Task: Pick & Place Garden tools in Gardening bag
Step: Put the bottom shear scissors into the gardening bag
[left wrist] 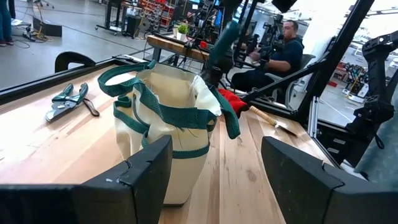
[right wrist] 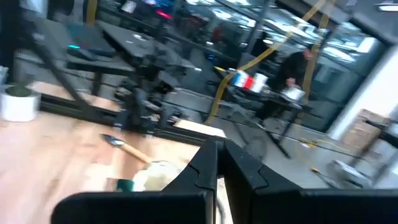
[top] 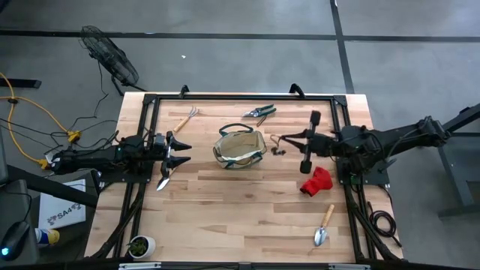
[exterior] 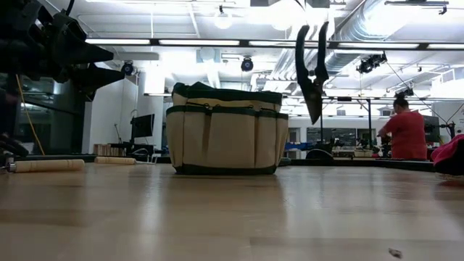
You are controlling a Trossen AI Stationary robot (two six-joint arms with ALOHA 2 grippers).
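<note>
So, starting at the high view's lower right: one trowel [top: 322, 229] lies alone near the table [top: 247, 217] edge, w/ the red glove [top: 316, 181] above it. Both look left for later. A second trowel [top: 163, 180] lies left of centre, just below the left gripper [top: 182, 152].

Mid-frame, the gardening bag [top: 240, 148] stands upright w/ its mouth open, so tools can drop straight in. The right gripper [top: 301, 139] sits just right of it, fingers clamped on pruning shears [exterior: 312, 69]. These hang blades down, tips below bag-rim height. That arm reaches in level from the right edge.

The left arm is stretched level from the left, fingers apart and pointing at the bag, holding nothing. We judge it's waiting.

Farthest, along the top: a hand rake [top: 184, 120] at upper left and a second pair of shears [top: 259, 112] at upper centre.
</note>
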